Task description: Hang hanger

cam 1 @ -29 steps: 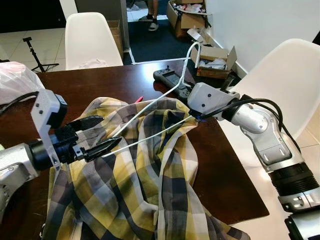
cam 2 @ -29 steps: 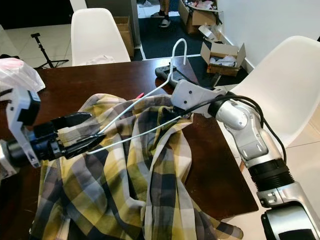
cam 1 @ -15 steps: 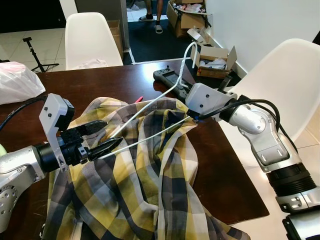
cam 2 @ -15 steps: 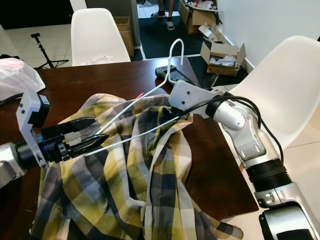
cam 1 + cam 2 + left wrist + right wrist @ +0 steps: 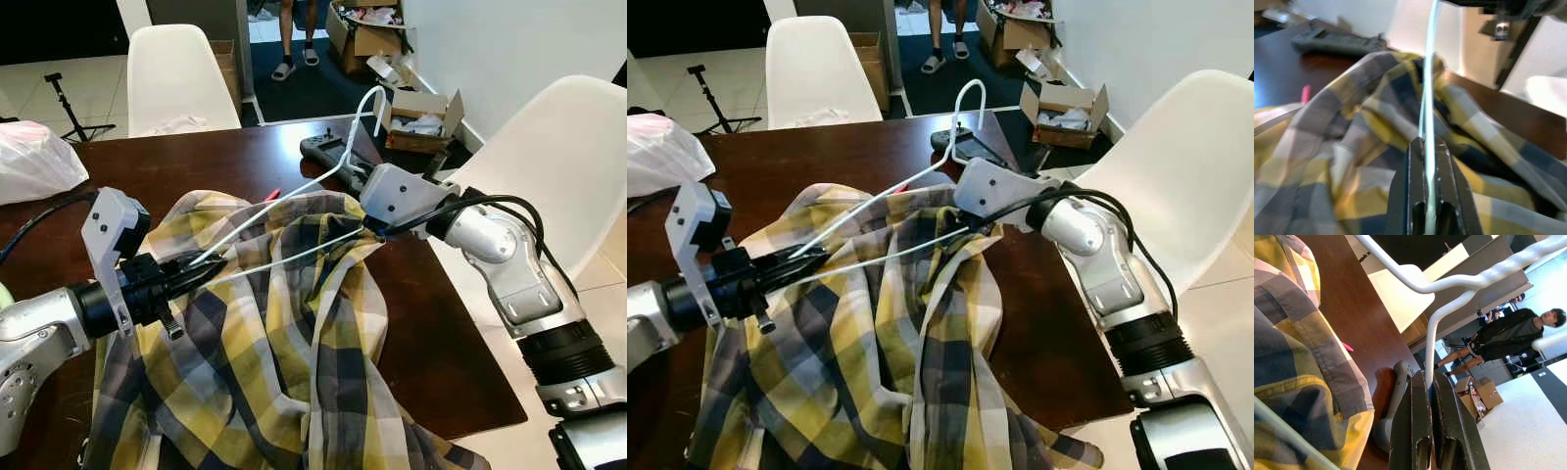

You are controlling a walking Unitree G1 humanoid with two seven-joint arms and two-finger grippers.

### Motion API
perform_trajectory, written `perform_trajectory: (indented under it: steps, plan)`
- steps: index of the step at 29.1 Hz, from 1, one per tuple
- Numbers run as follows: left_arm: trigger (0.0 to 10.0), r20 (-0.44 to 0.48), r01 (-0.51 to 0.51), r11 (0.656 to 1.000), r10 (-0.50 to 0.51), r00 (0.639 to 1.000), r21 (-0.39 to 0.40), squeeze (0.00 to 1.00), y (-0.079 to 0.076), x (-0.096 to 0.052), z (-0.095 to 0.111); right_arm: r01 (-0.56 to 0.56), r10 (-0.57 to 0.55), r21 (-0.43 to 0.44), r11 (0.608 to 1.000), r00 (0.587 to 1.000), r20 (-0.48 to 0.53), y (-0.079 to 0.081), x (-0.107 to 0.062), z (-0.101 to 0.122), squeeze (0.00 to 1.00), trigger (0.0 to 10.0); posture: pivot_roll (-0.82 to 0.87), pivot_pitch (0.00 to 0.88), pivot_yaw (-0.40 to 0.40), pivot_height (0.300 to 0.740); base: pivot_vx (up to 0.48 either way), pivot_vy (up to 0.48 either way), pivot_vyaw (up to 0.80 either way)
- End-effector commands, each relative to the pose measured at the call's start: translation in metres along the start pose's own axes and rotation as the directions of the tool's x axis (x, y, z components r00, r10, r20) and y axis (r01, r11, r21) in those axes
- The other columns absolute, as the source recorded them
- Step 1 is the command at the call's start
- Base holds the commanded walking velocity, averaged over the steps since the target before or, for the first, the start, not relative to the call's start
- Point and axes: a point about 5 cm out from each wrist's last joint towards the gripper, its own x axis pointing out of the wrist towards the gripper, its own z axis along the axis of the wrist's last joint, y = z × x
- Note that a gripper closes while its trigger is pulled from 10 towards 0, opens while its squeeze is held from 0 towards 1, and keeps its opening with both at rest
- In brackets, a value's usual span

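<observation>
Both grippers pinch the hanger (image 5: 294, 220) over the shirt (image 5: 284, 343), left gripper (image 5: 201, 271) and right gripper (image 5: 377, 227) at opposite ends; thin wire could slip or snag cloth.

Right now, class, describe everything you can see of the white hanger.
The white hanger looks like thin coated wire, with a curved hook raised at its far end. It lies tilted above the plaid shirt, its lower bar across the fabric. The left gripper clamps one end, the right gripper the other, jaws shut.
</observation>
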Motion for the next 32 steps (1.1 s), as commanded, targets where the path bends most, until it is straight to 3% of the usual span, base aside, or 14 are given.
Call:
perform_trajectory:
  steps: [1,5,6,9,10,16,22,24,26,28,30,32]
  plan:
    - [0.0,-0.013,-0.038,0.999,0.039,0.999,0.022,0.0,0.004,0.0,-0.002,0.009,-0.009,0.002,1.0,1.0,0.025,0.0,0.0,0.005,0.0,0.0,0.03,0.173,0.021,0.74,0.0,0.0,0.0]
    - [0.0,-0.011,-0.049,0.998,0.049,0.999,0.032,0.0,0.004,0.001,-0.001,0.009,-0.01,0.021,1.0,1.0,0.024,0.002,0.001,0.005,0.0,0.0,0.03,0.171,0.022,0.74,0.0,0.0,0.0]
    - [0.0,-0.003,-0.045,0.998,0.045,0.999,0.033,0.0,0.003,0.003,-0.001,0.012,-0.013,0.042,0.999,1.0,0.026,0.002,0.001,0.006,0.0,10.0,0.03,0.171,0.022,0.74,0.0,0.0,0.0]
    - [0.0,0.011,-0.038,0.999,0.038,0.999,0.035,0.0,0.001,0.005,0.0,0.018,-0.02,0.07,0.997,0.999,0.03,0.002,0.001,0.006,0.0,10.0,0.03,0.171,0.022,0.74,0.0,0.0,0.0]
    - [0.0,0.031,-0.044,0.998,0.043,0.999,0.036,0.0,-0.001,0.01,0.001,0.025,-0.028,0.086,0.996,0.999,0.031,0.002,0.001,0.006,1.0,10.0,0.03,0.171,0.019,0.74,0.0,0.0,0.0]
    - [0.0,0.068,-0.075,0.997,0.072,0.995,0.031,0.0,-0.005,0.019,0.001,0.056,-0.058,0.107,0.993,0.998,0.017,-0.001,0.001,0.004,1.0,10.0,0.03,0.173,0.017,0.74,0.0,0.0,0.0]
    - [0.0,0.081,-0.152,0.988,0.149,0.985,0.032,0.0,-0.001,0.027,-0.002,0.16,-0.155,0.07,0.985,0.985,-0.072,-0.01,0.003,-0.007,1.0,10.0,0.03,0.172,0.013,0.74,0.0,0.0,0.0]
    - [0.0,0.109,-0.273,0.957,0.262,0.959,0.094,0.0,0.009,0.031,0.002,0.272,-0.26,0.078,0.959,0.957,-0.131,-0.024,0.002,-0.013,1.0,10.0,0.03,0.17,0.011,0.74,0.0,0.0,0.0]
    - [0.0,0.127,-0.322,0.938,0.306,0.943,0.125,0.0,0.012,0.033,0.005,0.31,-0.295,0.086,0.947,0.944,-0.147,-0.028,0.002,-0.014,1.0,10.0,0.03,0.17,0.011,0.74,0.0,0.0,0.0]
    - [0.0,0.196,-0.444,0.871,0.408,0.892,0.209,0.0,0.018,0.038,0.016,0.397,-0.372,0.144,0.906,0.912,-0.173,-0.038,0.001,-0.016,1.0,10.0,0.03,0.168,0.01,0.74,0.0,0.0,0.0]
    - [0.0,0.217,-0.466,0.856,0.423,0.88,0.223,0.0,0.018,0.039,0.019,0.417,-0.389,0.159,0.895,0.904,-0.177,-0.04,0.0,-0.016,1.0,10.0,0.03,0.168,0.01,0.74,0.0,0.0,0.0]
    - [0.0,0.271,-0.526,0.808,0.461,0.845,0.267,0.0,0.018,0.042,0.028,0.459,-0.426,0.208,0.864,0.886,-0.183,-0.044,0.0,-0.015,1.0,10.0,0.02,0.165,0.011,0.74,0.0,0.0,0.0]
